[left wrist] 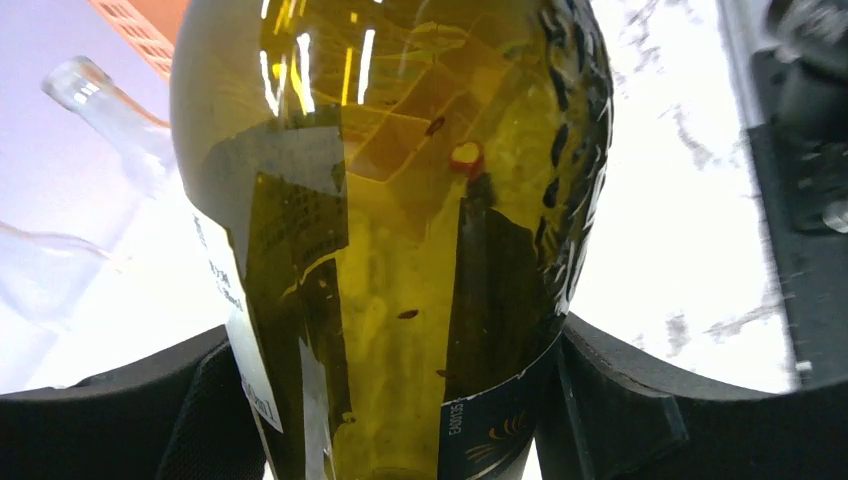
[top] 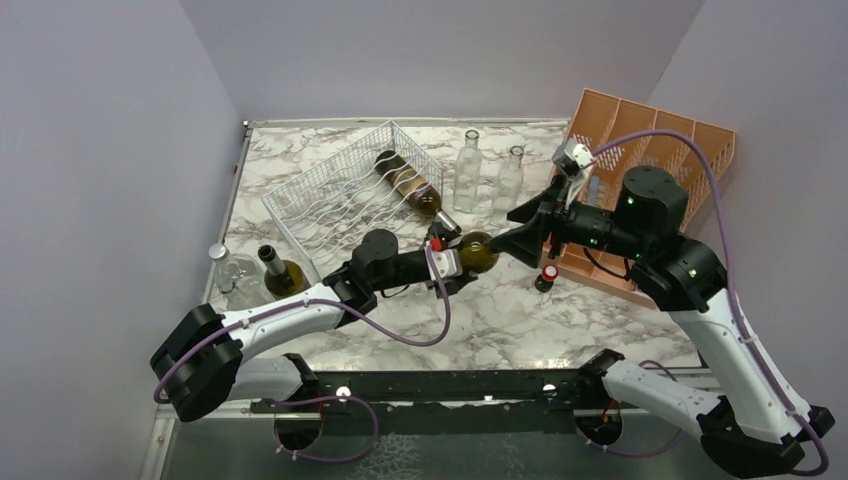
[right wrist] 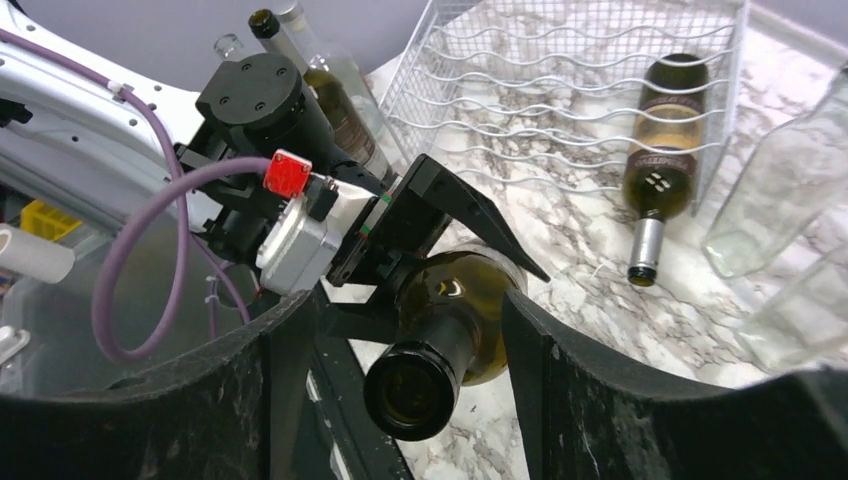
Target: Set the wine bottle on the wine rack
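A: Rack?
B: Wine rack [top: 330, 200] back left, another bottle [top: 410, 185] lying in it.
A: Left hand?
B: My left gripper [top: 462, 262] is clamped on the wine bottle [top: 478, 251] body, mid-air, near the rack.
A: Right?
B: My right gripper [top: 510, 232] is spread around its neck, no squeeze.

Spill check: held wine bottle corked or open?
Open: on the wine bottle, right wrist view shows a bare dark mouth, no cork.

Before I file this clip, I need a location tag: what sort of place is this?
Probably a robot test booth, not a home kitchen: plain grey walls box in one marble-patterned tabletop, two robot arms are bolted at its near edge, and a wire wine rack and bottles look staged.
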